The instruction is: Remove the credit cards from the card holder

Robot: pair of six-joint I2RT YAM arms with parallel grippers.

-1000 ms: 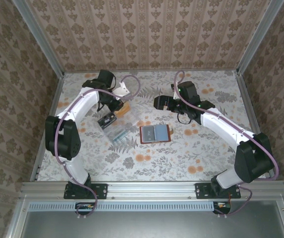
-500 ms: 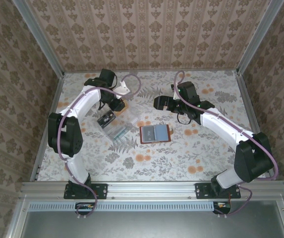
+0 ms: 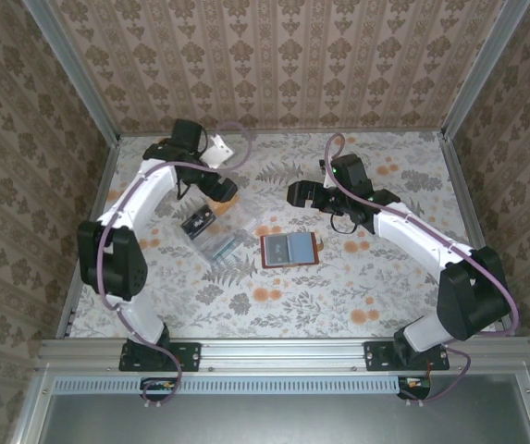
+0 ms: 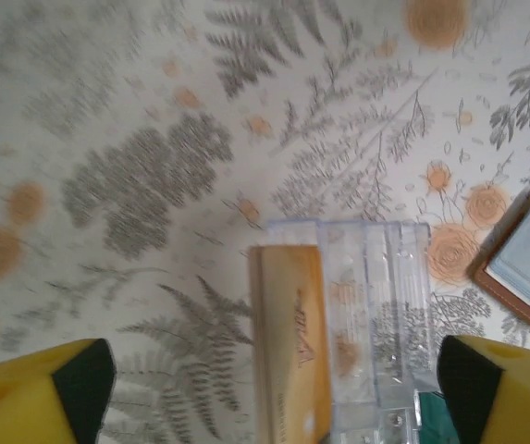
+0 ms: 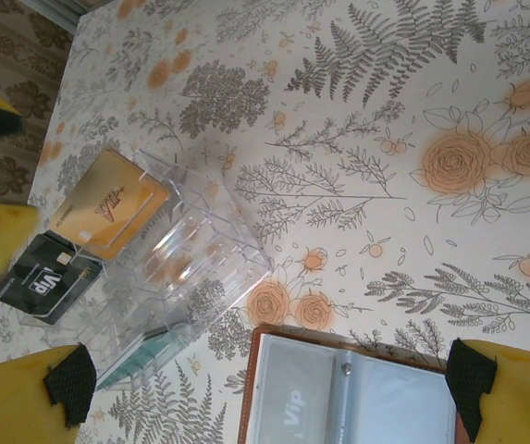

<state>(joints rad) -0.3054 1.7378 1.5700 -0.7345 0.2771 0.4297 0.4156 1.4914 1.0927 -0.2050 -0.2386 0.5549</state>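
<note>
Left gripper (image 4: 274,407) hangs right over the clear tray (image 4: 375,296) with its fingers spread wide. The orange card (image 4: 288,342) stands in the tray between them, and neither finger touches it. The black card (image 5: 47,287) sits just beside the orange one, and the teal card (image 5: 144,361) lies on the tray's side nearer the wallet (image 5: 348,398). That wallet lies open on the flowered table (image 3: 338,296), just beside the tray, pale pockets up. The right gripper (image 5: 265,393) hovers behind it, fingers wide apart, gripping nothing.
</note>
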